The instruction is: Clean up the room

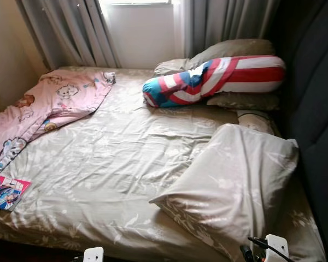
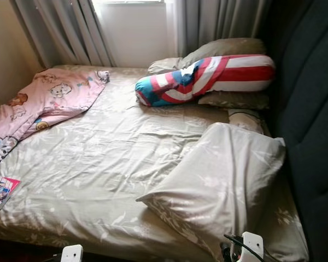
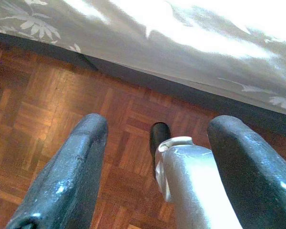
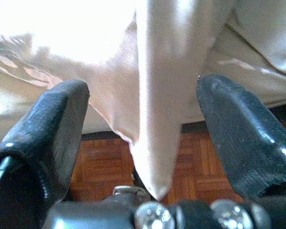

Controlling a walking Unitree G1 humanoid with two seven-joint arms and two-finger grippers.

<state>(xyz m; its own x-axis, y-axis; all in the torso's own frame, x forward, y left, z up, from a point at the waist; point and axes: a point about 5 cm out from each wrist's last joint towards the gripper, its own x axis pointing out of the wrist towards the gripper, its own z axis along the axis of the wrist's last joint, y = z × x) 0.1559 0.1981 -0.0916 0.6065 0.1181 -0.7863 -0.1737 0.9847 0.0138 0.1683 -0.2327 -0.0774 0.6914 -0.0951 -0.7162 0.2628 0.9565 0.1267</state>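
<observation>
bed (image 1: 109,180): blanket (image 1: 49,106) far left; bolster (image 1: 213,79) on pillows, far right; pillow (image 1: 235,180) near right; book (image 1: 5,192) near left

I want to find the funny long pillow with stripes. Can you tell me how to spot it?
Look at the bed under the window, then at its far end beside the dark padded headboard. There the long bolster pillow lies across a pile of plain beige pillows. It alone has red and white stripes and a blue end.

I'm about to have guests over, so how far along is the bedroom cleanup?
Little looks done. The pink blanket lies crumpled across the bed, a magazine sits at its near corner, and the big pillow lies askew. Left gripper and right gripper are open, holding nothing, low by the bed's edge.
</observation>
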